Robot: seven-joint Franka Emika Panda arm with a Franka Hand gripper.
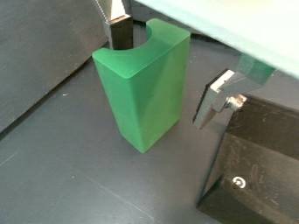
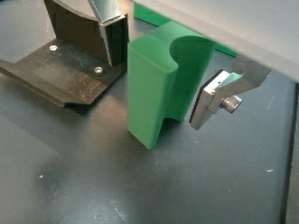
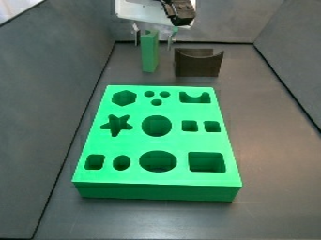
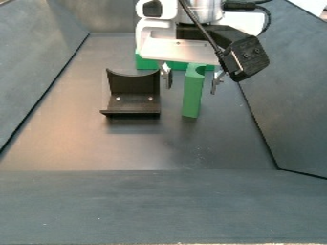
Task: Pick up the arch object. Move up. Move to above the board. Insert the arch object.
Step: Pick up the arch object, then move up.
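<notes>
Green arch object [image 2: 163, 87] stands upright between the open end effector's [image 2: 163, 74] fingers.

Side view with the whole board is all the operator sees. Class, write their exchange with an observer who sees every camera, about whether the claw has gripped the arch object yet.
Operator: The claw hangs over the arch object behind the board. Has it gripped?
Observer: No. In a wrist view the claw straddles the arch object, and dark floor shows between one silver finger and the block's side.
Operator: How does the block stand?
Observer: Upright on the floor, with its curved notch at the top end, between the fingers.
</notes>
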